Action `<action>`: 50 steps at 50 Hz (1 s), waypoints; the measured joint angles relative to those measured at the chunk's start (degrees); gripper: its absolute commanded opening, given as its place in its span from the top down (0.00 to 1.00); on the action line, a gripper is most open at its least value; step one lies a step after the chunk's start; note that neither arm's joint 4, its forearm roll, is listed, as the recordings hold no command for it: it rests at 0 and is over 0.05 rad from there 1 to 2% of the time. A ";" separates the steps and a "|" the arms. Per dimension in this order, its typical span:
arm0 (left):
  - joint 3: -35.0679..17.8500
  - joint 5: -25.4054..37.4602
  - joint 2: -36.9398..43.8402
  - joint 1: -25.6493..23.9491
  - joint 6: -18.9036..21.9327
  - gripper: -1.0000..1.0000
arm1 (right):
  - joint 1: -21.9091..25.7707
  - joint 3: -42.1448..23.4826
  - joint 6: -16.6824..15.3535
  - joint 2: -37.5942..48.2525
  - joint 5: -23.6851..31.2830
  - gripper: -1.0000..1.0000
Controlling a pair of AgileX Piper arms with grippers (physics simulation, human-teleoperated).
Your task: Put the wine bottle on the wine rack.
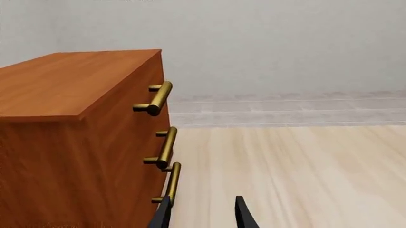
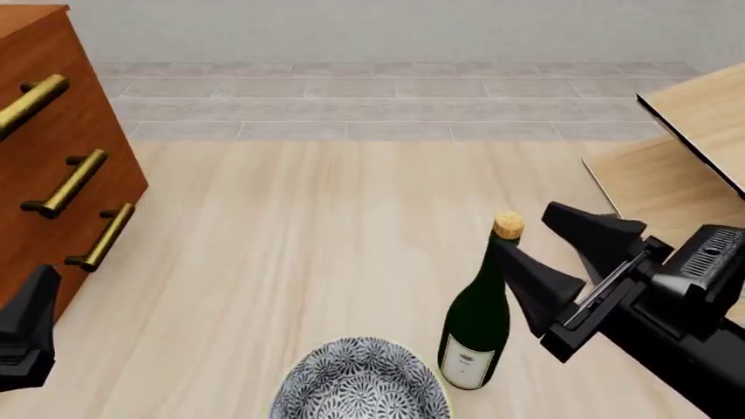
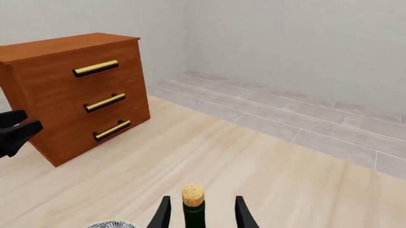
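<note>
Bottle: wine bottle is standing upright on the pale wooden table, its neck rising between the two fingers of the right gripper.
Bottle look: dark green glass is tapering into a long slim neck, a tan cork is capping it, and a white label is sitting low near the base.
Right fingers: they are spread apart, one on each side of the neck; whether the pads are touching the glass cannot be told.
Right wrist view only: cork is showing centred between the fingertips of the right gripper, with clear gaps on both sides.
Front view only: wine rack, pale slanted panels with dark edges, is showing beyond the right gripper at the table's right edge, apart from the bottle; patterned bowl is sitting just beside the bottle's base.
Left fingers: left gripper is holding nothing, fingers apart, and is pointing past the cabinet.
Cabinet: reddish-brown, with three brass handles, it is standing well apart from the bottle, on the left gripper's side.
</note>
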 measured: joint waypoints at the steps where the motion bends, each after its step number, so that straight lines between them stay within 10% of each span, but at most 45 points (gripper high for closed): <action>1: 0.00 -0.03 0.02 0.01 0.01 0.00 | 0.04 0.01 0.01 0.18 -0.21 0.00; 39: 0.00 -0.63 0.57 0.97 -0.03 0.00 | 1.66 -0.72 0.97 9.21 -7.69 0.00; 40: 0.00 -0.62 0.56 0.98 -0.03 0.00 | 1.57 -0.65 1.05 9.31 -7.80 1.00; 50: 0.00 -0.74 0.66 1.13 -0.06 0.00 | 0.65 -0.50 1.53 9.97 -8.93 1.00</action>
